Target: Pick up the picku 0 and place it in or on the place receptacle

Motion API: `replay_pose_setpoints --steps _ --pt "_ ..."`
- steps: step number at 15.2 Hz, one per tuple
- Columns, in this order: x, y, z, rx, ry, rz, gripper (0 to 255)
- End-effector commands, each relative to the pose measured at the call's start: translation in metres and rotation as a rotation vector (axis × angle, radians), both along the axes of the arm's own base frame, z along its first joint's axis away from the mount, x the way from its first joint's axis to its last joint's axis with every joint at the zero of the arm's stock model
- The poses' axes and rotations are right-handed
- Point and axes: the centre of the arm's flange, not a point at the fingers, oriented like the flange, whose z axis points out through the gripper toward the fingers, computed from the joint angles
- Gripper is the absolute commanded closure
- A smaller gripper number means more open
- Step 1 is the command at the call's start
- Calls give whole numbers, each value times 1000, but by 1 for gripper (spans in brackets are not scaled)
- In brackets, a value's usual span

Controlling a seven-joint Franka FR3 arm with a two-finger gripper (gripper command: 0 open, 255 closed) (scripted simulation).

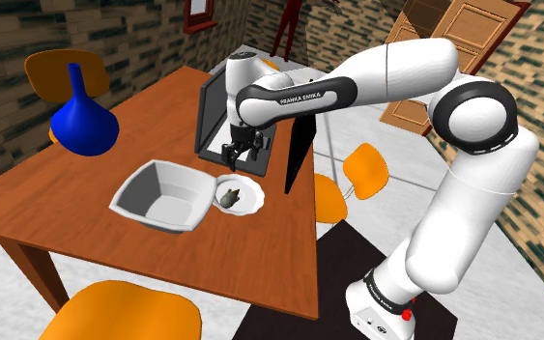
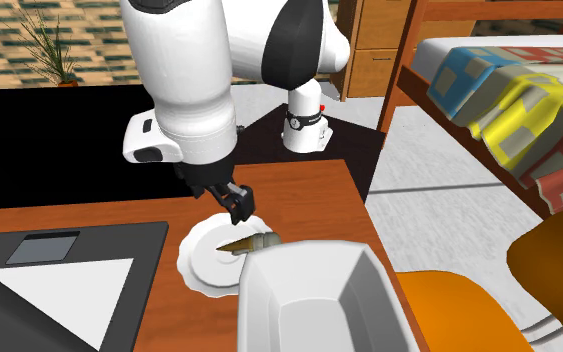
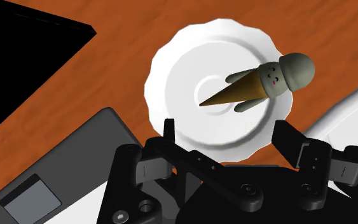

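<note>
Hovering gripper (image 3: 224, 129) spread wide; ice-cream cone (image 3: 260, 81) lies on plate (image 3: 180, 70) just beyond.

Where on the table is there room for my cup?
Bare wood lies between the blue vase and the laptop, and between the bowl and the near edge of the table. Crowded around the plate: bowl, laptop, gripper close in.

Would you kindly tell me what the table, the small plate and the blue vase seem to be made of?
Table: wood, by its reddish-brown grain streaks, smooth finish. Small plate: plain white with a scalloped rim, perhaps ceramic; the look leaves it open. Blue vase: glossy, with a bright highlight, possibly glazed ceramic or glass.
</note>
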Motion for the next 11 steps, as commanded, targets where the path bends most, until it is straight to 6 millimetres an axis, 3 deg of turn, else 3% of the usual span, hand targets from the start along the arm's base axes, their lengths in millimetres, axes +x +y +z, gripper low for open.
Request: replay_pose_setpoints --steps 1,2,6,11 --pt "0 0 0 0 0 0 0" --pt "0 0 0 0 0 0 0" --pt "6 8 49 0 0 0 0" --pt "6 8 49 0 0 0 0"
